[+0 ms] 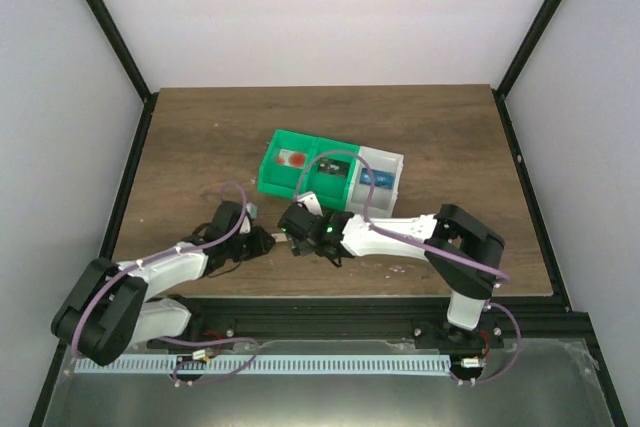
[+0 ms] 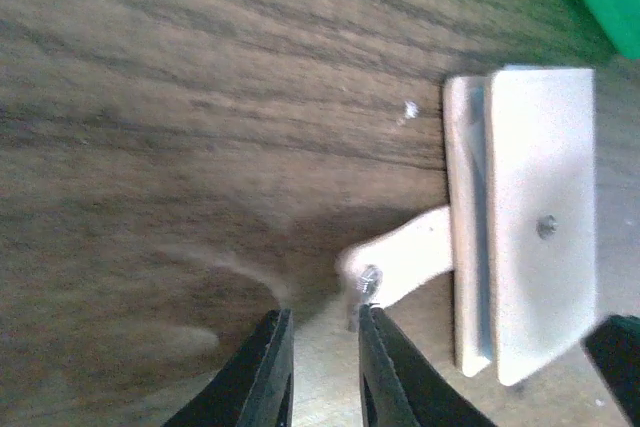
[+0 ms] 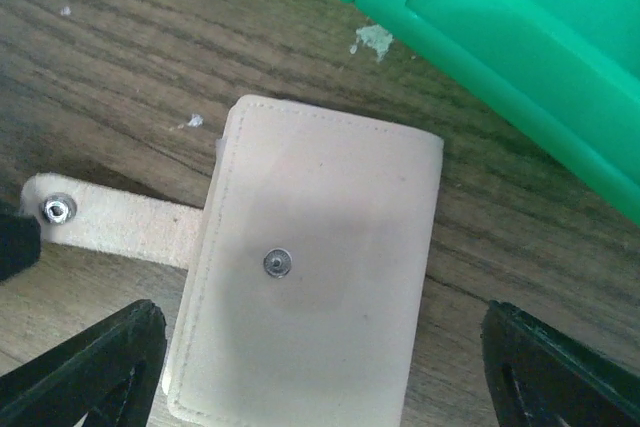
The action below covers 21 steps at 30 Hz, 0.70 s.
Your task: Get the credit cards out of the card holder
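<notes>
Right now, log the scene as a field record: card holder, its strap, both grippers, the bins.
card holder: folded shut, flat on the table, tan-pink outside up, no card showing
strap: unsnapped, lying flat out to one side, snap at its end
left gripper: narrowly open, fingertips at the strap's end, no clamp on it visible
right gripper: wide open, fingers straddling the card holder
green bins: just beyond the card holder, something red inside one
white bin: beside the green bins

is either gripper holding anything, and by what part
Nothing clearly: the right gripper is open astride the card holder; left gripper is at its strap tab, grip unclear.
</notes>
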Motion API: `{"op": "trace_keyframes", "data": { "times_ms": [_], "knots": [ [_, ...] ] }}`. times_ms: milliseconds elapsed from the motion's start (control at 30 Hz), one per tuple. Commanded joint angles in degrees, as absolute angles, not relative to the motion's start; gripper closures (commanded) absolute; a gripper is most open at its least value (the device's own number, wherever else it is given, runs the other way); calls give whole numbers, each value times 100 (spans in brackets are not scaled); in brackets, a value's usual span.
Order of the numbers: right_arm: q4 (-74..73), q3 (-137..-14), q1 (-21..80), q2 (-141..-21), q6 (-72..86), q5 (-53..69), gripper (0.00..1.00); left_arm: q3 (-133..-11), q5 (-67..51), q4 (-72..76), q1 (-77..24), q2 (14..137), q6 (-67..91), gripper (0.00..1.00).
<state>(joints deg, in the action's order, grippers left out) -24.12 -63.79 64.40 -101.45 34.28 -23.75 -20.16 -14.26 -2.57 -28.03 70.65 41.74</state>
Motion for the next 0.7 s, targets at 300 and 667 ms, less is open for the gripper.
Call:
{"op": "trace_keyframes", "data": {
  "times_ms": [300,667],
  "knots": [
    [-2025,-6147,6486,-10117,3402,-2205,13,-1524,-2024,748,-2793,6959,4243,66],
    [-1783,-6102,6430,-10409,3339,-2287,10,-1352,-2720,1792,-2795,6776,4518,55]
  ]
}}
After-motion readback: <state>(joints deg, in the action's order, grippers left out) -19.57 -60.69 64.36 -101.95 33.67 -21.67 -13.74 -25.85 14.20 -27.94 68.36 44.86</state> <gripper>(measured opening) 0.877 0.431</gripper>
